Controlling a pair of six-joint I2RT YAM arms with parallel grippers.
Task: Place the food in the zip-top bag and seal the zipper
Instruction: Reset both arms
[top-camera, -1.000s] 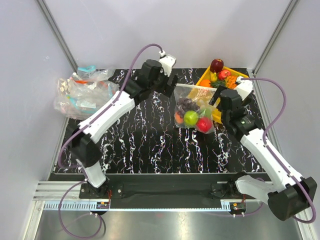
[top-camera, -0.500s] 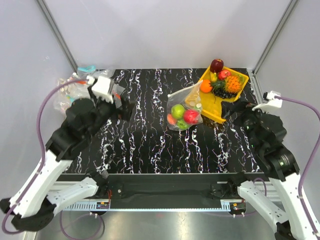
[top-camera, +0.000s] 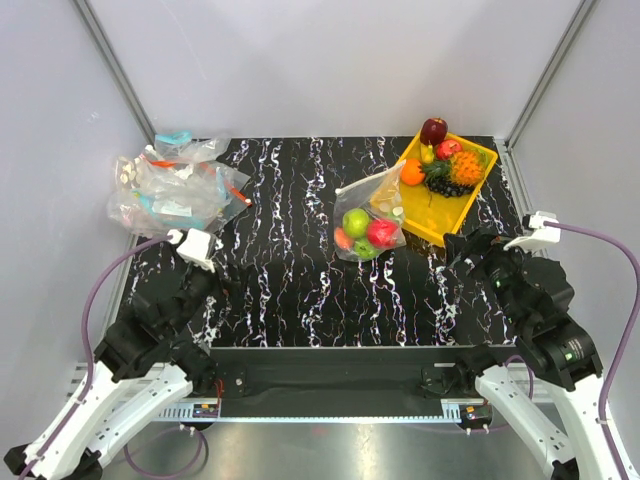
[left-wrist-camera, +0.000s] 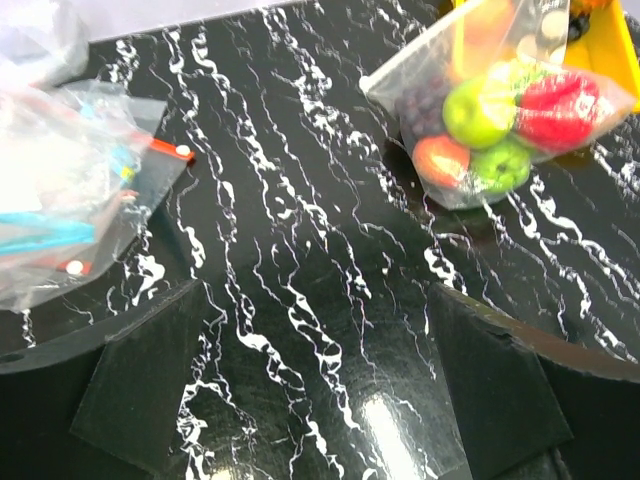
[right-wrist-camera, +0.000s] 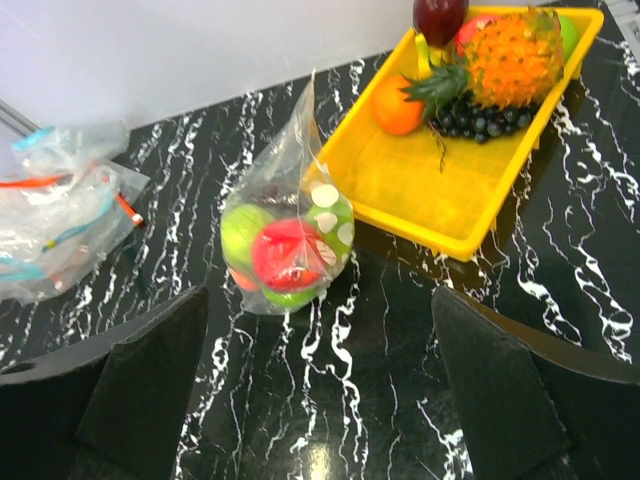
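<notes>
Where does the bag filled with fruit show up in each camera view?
Top view: the bag lies right of centre, at the left edge of the yellow tray.
Left wrist: bag in the upper right.
Right wrist: bag left of centre.
Shared landmark: the yellow tray, just right of the bag in all three views.
</notes>
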